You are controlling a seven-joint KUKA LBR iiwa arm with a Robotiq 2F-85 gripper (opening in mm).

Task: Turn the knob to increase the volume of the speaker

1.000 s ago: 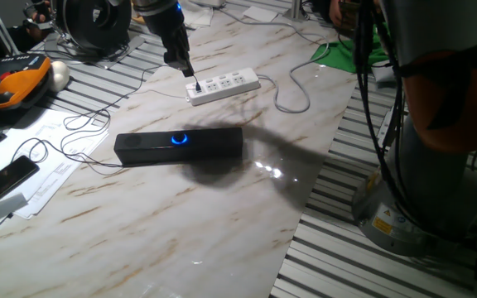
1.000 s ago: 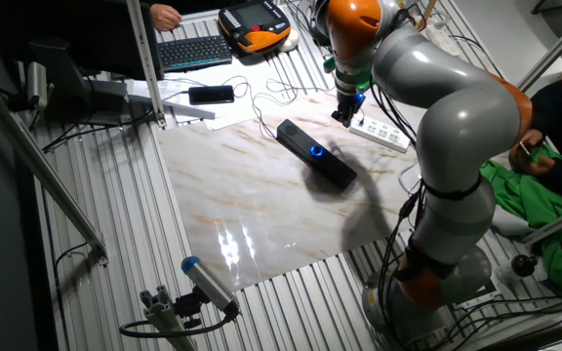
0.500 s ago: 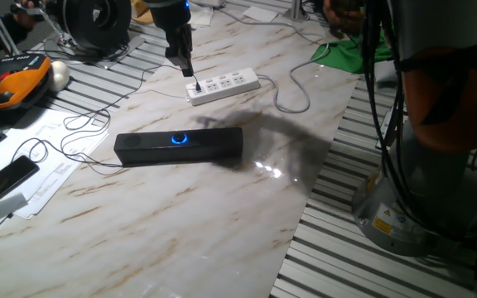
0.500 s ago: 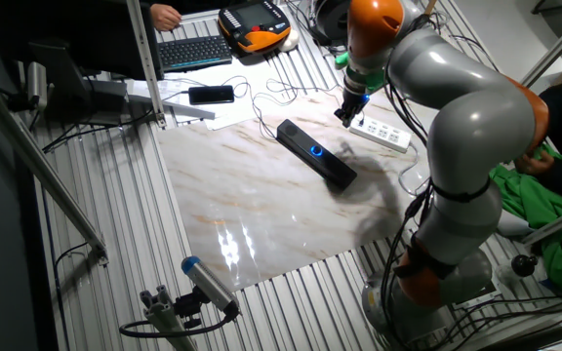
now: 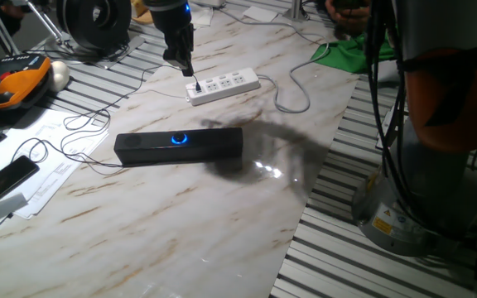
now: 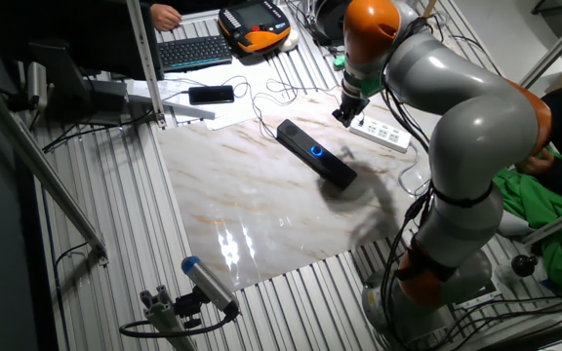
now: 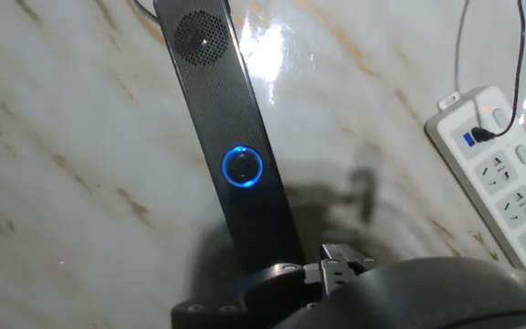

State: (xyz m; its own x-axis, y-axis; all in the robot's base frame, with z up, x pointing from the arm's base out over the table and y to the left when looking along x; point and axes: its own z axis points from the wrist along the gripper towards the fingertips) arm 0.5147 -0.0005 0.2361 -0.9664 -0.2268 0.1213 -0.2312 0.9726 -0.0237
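The speaker (image 5: 214, 145) is a long black bar lying in the middle of the marble table, with a thin black cable at its left end. The knob (image 5: 179, 139) glows as a blue ring at its middle. My gripper (image 5: 188, 73) hangs above the table behind the speaker, beside the white power strip, and is apart from the knob. Its fingers look pressed together and hold nothing. In the other fixed view my gripper (image 6: 340, 117) is above and behind the speaker (image 6: 332, 168) and knob (image 6: 316, 151). The hand view shows the speaker (image 7: 213, 82) and knob (image 7: 243, 167) below; the fingertips show at the bottom.
A white power strip (image 5: 230, 84) with a plugged cable lies just behind the gripper. A flat black phone (image 5: 2, 182) and papers lie at the table's left edge. An orange pendant (image 5: 15, 83) and a green cloth (image 5: 346, 50) lie off the table. The arm's base stands at right.
The arm's elbow has swung to the right and its shadow on the table has shifted right. The gripper has stayed near the power strip, moving only slightly. The speaker has not moved.
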